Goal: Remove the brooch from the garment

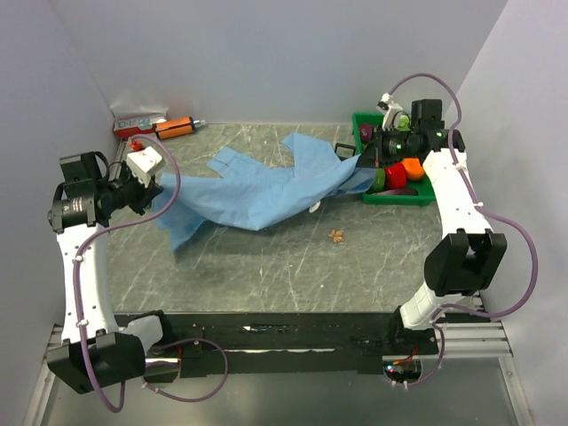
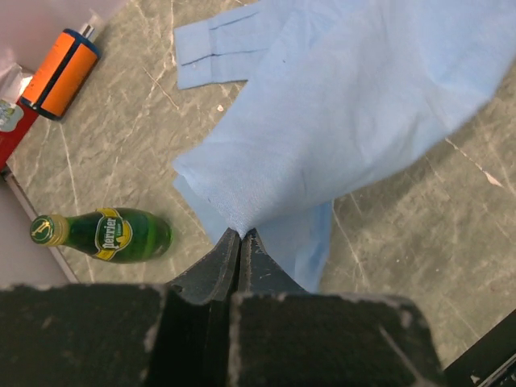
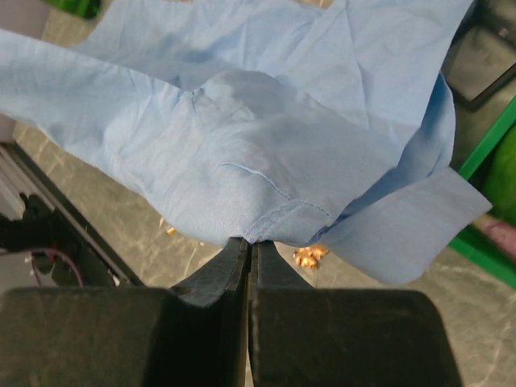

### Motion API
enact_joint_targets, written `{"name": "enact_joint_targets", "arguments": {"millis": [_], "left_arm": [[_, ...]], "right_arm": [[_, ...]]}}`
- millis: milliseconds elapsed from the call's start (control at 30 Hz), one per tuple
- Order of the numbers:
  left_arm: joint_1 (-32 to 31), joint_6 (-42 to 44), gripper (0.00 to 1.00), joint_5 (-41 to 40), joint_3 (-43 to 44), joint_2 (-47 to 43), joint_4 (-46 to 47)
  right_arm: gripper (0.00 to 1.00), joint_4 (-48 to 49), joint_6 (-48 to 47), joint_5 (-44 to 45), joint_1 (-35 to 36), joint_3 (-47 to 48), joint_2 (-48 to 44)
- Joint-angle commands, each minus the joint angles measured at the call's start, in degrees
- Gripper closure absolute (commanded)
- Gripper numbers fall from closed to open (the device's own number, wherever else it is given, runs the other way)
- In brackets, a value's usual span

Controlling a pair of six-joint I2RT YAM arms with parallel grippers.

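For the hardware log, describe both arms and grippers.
Both arms have white link shells with black joint housings: left arm, right arm. A purple cable loops along each. The left gripper and right gripper have matte black, tapered fingers.

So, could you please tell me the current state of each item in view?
garment: raised at both ends, stretched between them
left claw: shut on garment
right claw: shut on garment
brooch: detached, lying on the table
green bottle: lying on its side
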Motion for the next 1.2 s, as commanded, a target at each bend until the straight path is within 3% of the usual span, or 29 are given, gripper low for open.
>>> {"name": "enact_joint_targets", "arguments": {"millis": [0, 267, 600, 733, 900, 1167], "left_arm": [[0.34, -4.85, 0.99, 1.42, 1.13, 2.24, 6.40], [0.34, -10.65, 0.99, 3.01, 7.02, 6.11, 15.52], [0.34, -25.85, 0.99, 0.29, 16.16, 9.63, 38.10], [0.43, -30.34, 0.99, -2.17, 20.81, 9.90, 43.14], [0.34, -31.93, 0.99, -2.79, 28.11, 9.90, 43.49], [0.34, -29.82, 0.99, -4.81, 30.14, 4.28, 44.29]], "right_arm": [[1.00, -0.58, -3.03, -2.30, -0.30, 0.30, -3.25], [1.00, -0.49, -5.05, -2.74, -0.56, 6.36, -1.41], [1.00, 10.84, 6.10, -1.16, -4.60, 31.55, 7.64], [1.00, 13.65, 11.46, -1.51, -5.49, 38.53, 10.11], [1.00, 18.93, 13.32, -2.91, -5.66, 36.00, 5.11], [1.00, 19.90, 8.13, -0.90, -6.10, 25.90, -11.32]]}}
